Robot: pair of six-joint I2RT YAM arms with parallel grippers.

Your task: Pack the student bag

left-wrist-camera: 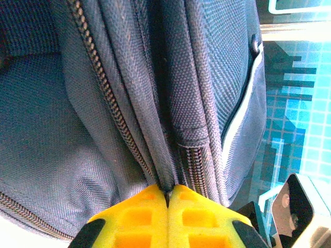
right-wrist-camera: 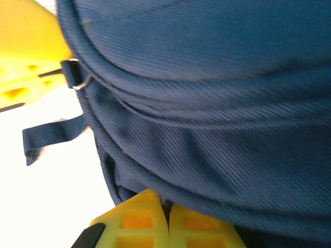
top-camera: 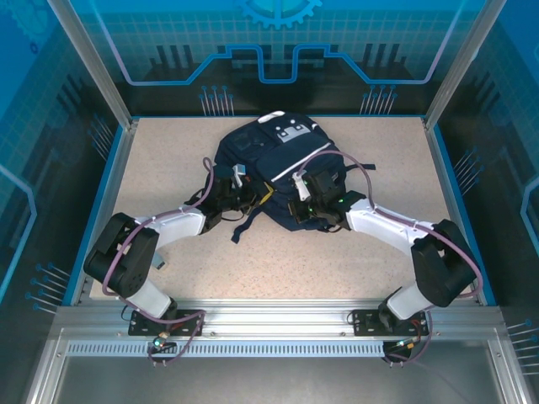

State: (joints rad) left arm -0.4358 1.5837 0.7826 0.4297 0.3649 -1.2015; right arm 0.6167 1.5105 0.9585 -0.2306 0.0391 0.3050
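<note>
- Pinching a thin fold of navy cloth, my left gripper [left-wrist-camera: 167, 192] has its yellow fingers pressed flat together on the student bag [top-camera: 274, 168]. It bites right beside a zipper track [left-wrist-camera: 103, 88], at the bag's left flank.
- I judge this bite shallow, little more than a seam edge. A firm pull could slide the cloth out from between the fingers. It could also load the zipper teeth instead of spreading the opening.
- Centre of the scene: the bag lies on the table [top-camera: 160, 160], mid-width and toward the far side, with its pale patch pointing away from the arms. Its dark straps trail toward the near edge between them. The left wrist view shows fabric beside the zipper; whether a compartment is open, and how wide, I cannot tell.
- On the bag's right flank, my right gripper [right-wrist-camera: 166, 204] is closed tight on a bulge of outer fabric, with cloth caught between its yellow fingers.
- The bag is soft and unanchored. If the two arms pull unevenly, I expect the whole bag to drag or twist rather than open.
- A loose strap end [right-wrist-camera: 51, 135] and a metal ring [right-wrist-camera: 77, 80] hang just beside the right gripper. Either could snag a finger on the next move.
</note>
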